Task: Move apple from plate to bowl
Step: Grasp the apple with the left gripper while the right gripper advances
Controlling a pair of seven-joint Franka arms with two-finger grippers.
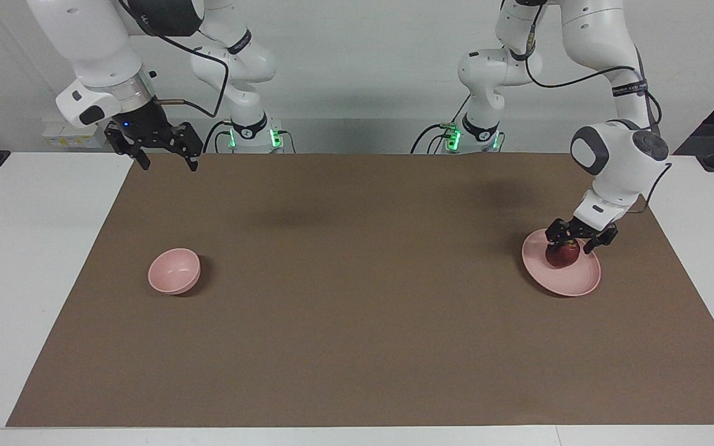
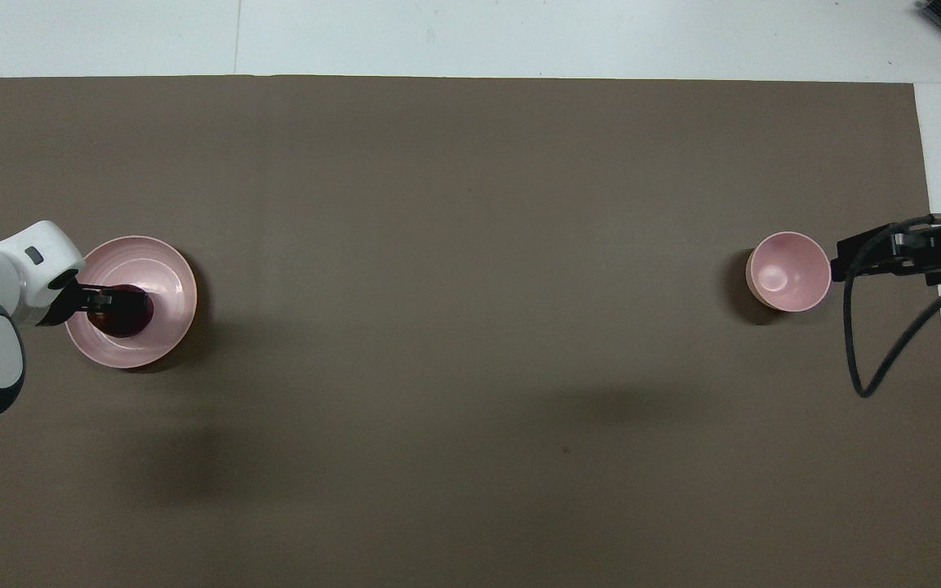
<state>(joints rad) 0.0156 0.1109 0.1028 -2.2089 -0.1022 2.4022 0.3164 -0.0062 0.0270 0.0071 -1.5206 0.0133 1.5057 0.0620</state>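
Note:
The dark red apple (image 1: 563, 255) (image 2: 131, 314) lies on the pale pink plate (image 1: 571, 282) (image 2: 162, 268) at the left arm's end of the brown mat. My left gripper (image 1: 577, 243) (image 2: 103, 300) is down at the apple, its open fingers standing on either side of the apple's top. The small deep pink bowl (image 1: 174, 271) (image 2: 789, 271) stands at the right arm's end. My right gripper (image 1: 168, 162) (image 2: 846, 257) waits open and empty, up in the air over the mat's edge beside the bowl.
A brown mat (image 1: 357, 297) covers most of the white table (image 1: 28, 260). A black cable (image 2: 867, 359) loops down from the right arm beside the bowl.

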